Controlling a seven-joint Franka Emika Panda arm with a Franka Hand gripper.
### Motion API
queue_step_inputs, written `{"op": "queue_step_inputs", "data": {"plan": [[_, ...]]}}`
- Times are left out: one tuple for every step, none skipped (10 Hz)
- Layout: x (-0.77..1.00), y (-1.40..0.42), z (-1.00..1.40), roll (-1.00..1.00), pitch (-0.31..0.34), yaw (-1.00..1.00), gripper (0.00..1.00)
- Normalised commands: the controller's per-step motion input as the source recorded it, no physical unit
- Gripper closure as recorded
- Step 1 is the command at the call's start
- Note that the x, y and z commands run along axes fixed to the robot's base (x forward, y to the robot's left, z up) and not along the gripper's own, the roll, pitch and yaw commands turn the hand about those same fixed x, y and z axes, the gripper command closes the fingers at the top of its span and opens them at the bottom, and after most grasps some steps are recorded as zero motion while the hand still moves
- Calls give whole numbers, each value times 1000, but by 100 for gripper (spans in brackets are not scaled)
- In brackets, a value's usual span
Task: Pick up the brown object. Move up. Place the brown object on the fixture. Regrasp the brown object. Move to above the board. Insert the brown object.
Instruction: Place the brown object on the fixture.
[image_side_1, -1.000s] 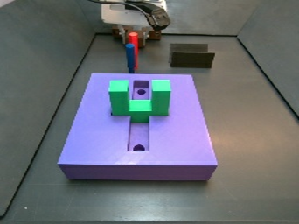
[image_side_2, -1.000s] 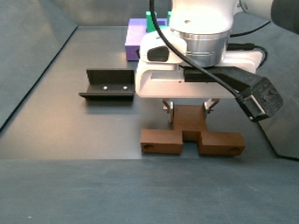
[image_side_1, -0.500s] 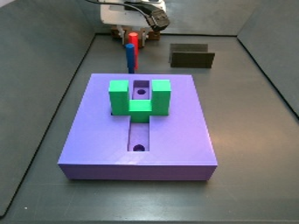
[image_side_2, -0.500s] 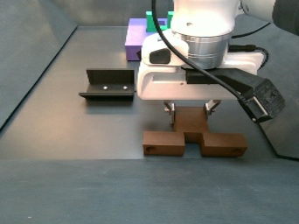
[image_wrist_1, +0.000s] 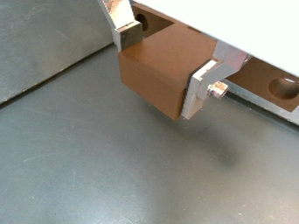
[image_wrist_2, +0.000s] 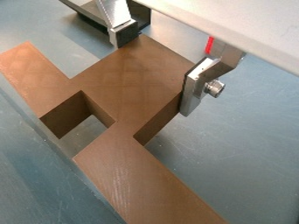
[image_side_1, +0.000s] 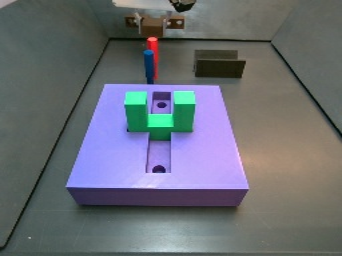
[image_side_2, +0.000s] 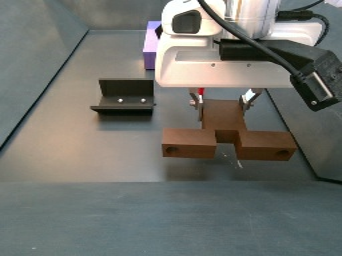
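My gripper (image_side_2: 222, 103) is shut on the brown object (image_side_2: 221, 143), an orange-brown piece with a stem and a crossbar. It hangs a little above the floor. In both wrist views the silver fingers (image_wrist_1: 201, 83) (image_wrist_2: 198, 84) clamp the stem from two sides, around the gripper (image_wrist_1: 163, 57) (image_wrist_2: 162, 57), and the brown object (image_wrist_1: 158, 74) (image_wrist_2: 117, 96) fills the gap. A round hole shows near one end (image_wrist_1: 281, 87). The fixture (image_side_2: 123, 97) (image_side_1: 221, 64) stands on the floor apart from it. The purple board (image_side_1: 160, 145) (image_side_2: 154, 42) carries a green U-shaped block (image_side_1: 160, 110). In a side view only the gripper's lower edge (image_side_1: 155, 14) shows.
A red and a blue upright post (image_side_1: 151, 58) stand on the floor behind the board, below the gripper in that side view. Grey walls enclose the floor (image_side_1: 287, 120) on the sides and back.
The gripper has risen with the brown object, which has left the floor. In a side view the gripper has moved nearly out of the picture's top.
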Motion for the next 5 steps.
{"op": "queue_step_inputs", "data": {"plan": [[557,0,214,-686,-220,-163,100],[814,0,174,-851,-131,-209,100],[1000,0,0,-749,0,-186,100],[1000,0,0,-700,0,-166,100],[1000,0,-74,-623,26,-134,100]]}}
